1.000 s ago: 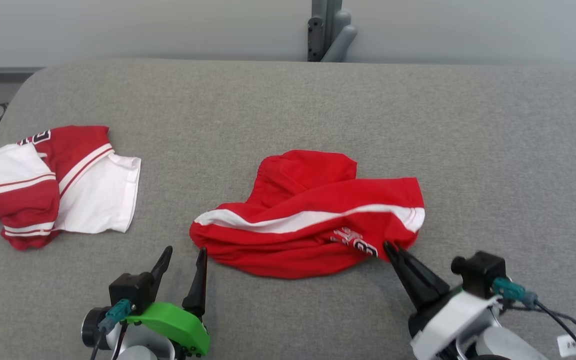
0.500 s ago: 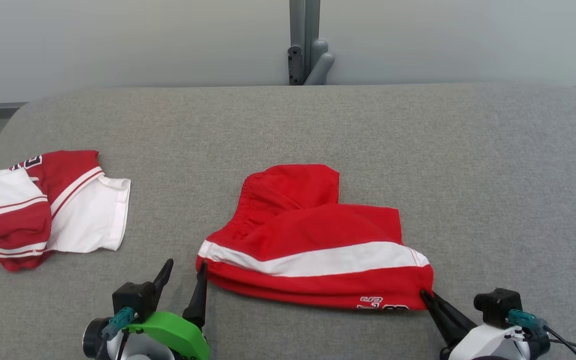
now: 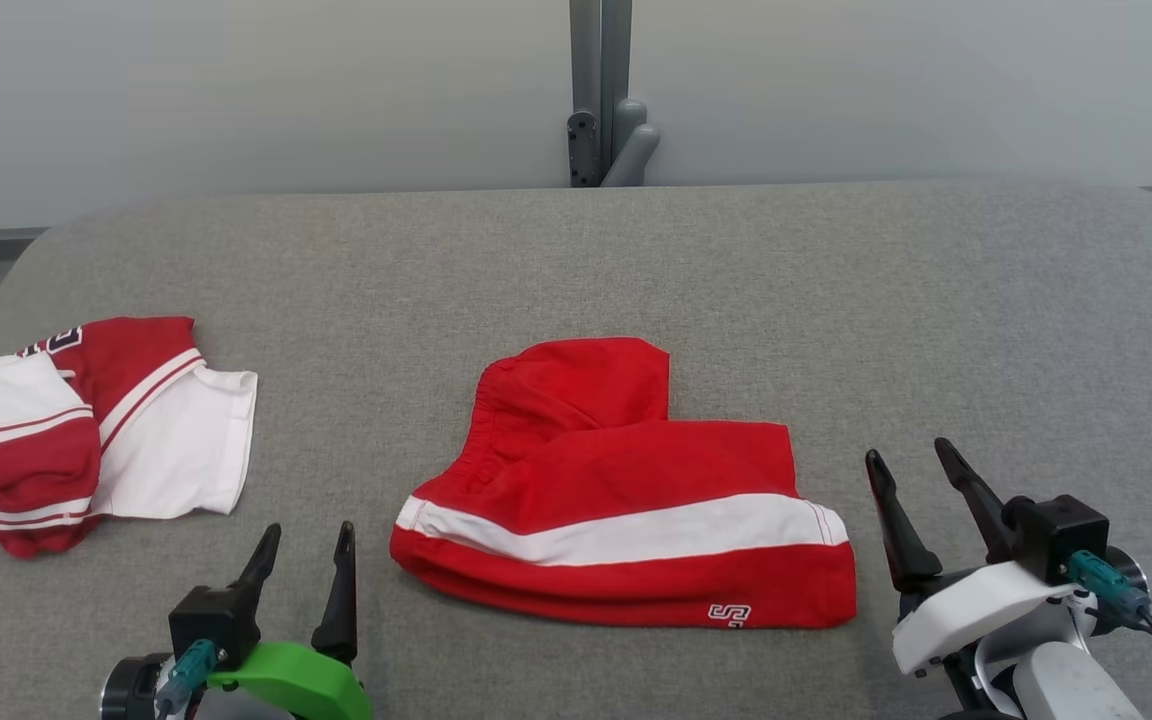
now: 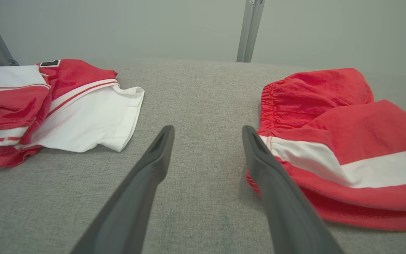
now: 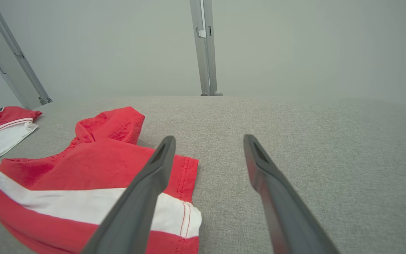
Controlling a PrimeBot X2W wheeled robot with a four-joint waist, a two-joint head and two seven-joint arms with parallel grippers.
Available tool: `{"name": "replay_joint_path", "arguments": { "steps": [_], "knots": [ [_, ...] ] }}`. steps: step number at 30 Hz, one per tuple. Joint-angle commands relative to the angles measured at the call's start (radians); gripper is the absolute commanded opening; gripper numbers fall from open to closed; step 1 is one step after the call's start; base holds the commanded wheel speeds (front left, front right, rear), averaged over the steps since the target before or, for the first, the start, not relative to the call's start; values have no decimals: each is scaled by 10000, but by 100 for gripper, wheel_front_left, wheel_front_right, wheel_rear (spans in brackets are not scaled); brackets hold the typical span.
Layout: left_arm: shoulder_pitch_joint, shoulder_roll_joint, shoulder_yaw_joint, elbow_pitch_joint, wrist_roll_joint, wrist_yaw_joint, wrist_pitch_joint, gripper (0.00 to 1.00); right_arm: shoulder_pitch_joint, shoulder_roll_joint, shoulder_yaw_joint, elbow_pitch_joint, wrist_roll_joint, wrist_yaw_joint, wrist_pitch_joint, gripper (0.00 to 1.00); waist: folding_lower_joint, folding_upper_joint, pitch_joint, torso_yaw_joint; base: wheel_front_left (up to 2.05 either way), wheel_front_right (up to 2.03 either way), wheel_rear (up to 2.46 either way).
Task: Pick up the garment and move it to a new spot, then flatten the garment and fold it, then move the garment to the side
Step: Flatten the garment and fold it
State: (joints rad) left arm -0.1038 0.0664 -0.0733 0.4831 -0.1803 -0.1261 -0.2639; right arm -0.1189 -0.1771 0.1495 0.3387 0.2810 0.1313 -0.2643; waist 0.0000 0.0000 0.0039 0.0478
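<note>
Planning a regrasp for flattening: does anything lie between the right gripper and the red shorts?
Nothing visible does. The right gripper, jaws open, stands just off the right edge of the red shorts, with only bare grey padded table between them. The red-and-white shirt lies well away, at the table's left end.

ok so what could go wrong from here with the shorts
1. The shorts lie doubled over, waistband end bunched at the back; pinching one layer may drag them into a worse heap.
2. Both the left gripper and right gripper are open beside the edges, so a grab could miss.
3. The jersey lies left; shorts moved there might land on it.
</note>
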Motion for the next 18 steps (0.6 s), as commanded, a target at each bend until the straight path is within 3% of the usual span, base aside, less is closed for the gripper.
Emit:
{"name": "replay_joint_path", "arguments": {
  "steps": [1,10,18],
  "knots": [
    [225,-33,105,-147,162,34,-5,100,179,141,-87,-201,-236,-11,-4,100,0,0,-57,-45,0,0,0],
    [893,-132,479,-702,513,25,-4,100,708,796,-496,-506,-668,-11,-2,100,0,0,-458,-162,0,0,0],
    [1239,-156,483,-770,408,75,-4,100,1104,979,-709,-457,-734,-11,-2,100,0,0,-682,-207,0,0,0]
  ]
}}
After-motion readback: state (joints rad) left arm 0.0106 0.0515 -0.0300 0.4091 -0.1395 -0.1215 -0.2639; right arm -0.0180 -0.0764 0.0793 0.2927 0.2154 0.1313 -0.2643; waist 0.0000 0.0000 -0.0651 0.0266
